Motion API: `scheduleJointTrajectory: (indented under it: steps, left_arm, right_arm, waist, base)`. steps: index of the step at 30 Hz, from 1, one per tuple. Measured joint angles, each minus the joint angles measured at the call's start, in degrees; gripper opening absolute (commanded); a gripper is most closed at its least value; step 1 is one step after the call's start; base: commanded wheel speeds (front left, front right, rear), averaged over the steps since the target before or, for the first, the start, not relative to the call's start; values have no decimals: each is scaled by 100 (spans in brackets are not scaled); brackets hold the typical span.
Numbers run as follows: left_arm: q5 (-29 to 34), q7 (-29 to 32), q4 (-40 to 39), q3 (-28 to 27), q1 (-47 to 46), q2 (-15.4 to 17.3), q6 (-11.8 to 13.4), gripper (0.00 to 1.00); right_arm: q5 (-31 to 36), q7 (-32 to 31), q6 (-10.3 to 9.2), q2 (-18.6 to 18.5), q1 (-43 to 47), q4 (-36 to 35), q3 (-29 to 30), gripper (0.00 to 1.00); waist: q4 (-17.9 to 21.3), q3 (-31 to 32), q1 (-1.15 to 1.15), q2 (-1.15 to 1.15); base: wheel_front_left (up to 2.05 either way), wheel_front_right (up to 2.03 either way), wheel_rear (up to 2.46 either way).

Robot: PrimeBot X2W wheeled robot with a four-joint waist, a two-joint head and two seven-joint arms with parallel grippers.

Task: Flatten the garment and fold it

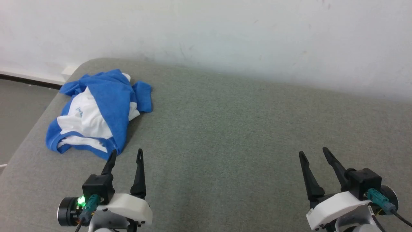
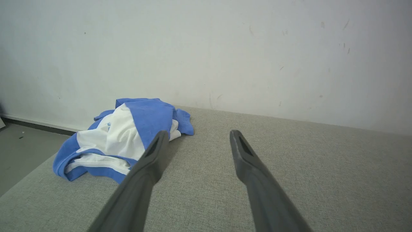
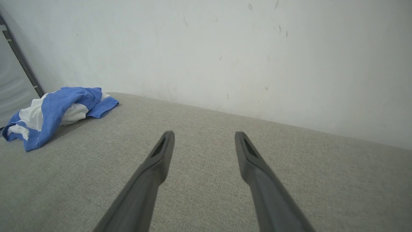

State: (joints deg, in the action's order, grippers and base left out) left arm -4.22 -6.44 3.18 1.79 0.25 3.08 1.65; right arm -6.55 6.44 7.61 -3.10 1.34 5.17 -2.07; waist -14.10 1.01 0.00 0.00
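Grey woven upholstery (image 1: 225, 129) covered the broad padded surface, which ran back to a pale, scuffed wall (image 1: 225, 29). The garment (image 1: 96, 116) lay crumpled in a heap at the far left corner of that surface, close to its rounded edge. A wide blue sleeve was draped across the white body, and blue trim curled along the near hem. A small blue print showed on the white cloth, and another blue piece stuck out toward the wall side.

The left gripper (image 1: 126, 151) hovered just beside the heap's near edge, fingers pointing up the head view and spread apart, with nothing between them. In the head view its left fingertip overlapped the blue hem; whether it touched the cloth could not be told. The left wrist view showed the garment ahead and to the left of those fingers. A green light (image 1: 80, 201) glowed on the wrist housing.

The right gripper (image 1: 313, 151) hung well apart from the garment, over bare upholstery at the lower right, its fingers likewise splayed and empty. Beyond the left edge lay a grey floor (image 1: 16, 106) with a dark skirting strip (image 1: 29, 82) at the foot of the wall.
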Motion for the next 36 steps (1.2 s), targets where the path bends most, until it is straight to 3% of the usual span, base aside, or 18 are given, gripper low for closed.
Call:
scheduleJointTrajectory:
  steps: [36]
  left_arm:
    - [-296, -426, 163, 64, 105, -1, 124, 100]
  right_arm:
    - [-365, 425, 0, 1, 49, 318, -193, 100]
  waist:
    - [-1212, 54, 0, 0]
  base:
    - [0, 0, 0]
